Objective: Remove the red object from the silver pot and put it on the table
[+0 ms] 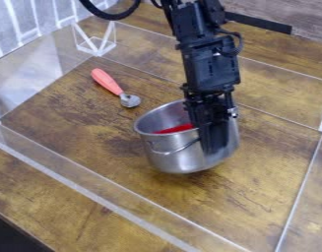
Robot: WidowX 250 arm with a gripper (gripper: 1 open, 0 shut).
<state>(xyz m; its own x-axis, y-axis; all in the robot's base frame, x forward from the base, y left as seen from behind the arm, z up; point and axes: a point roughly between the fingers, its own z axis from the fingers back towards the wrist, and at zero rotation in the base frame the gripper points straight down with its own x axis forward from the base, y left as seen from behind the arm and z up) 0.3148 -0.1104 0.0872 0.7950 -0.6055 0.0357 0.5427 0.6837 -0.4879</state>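
Leftmost on the bench [71,197] lies the salmon-handled spoon [110,84], apart from the pot and no part of this job. Right of it the silver pot [190,156] leans, tilted, with the red object [175,130] inside, showing just below the rim. Farther right, the tool [226,123] is closed at the pot's right side, apparently gripping its wall. The step seems to be tipping or shifting the pot, the red piece not yet out. Next calls for either tipping further until it slides out, or setting the pot level, letting go and reaching inside.
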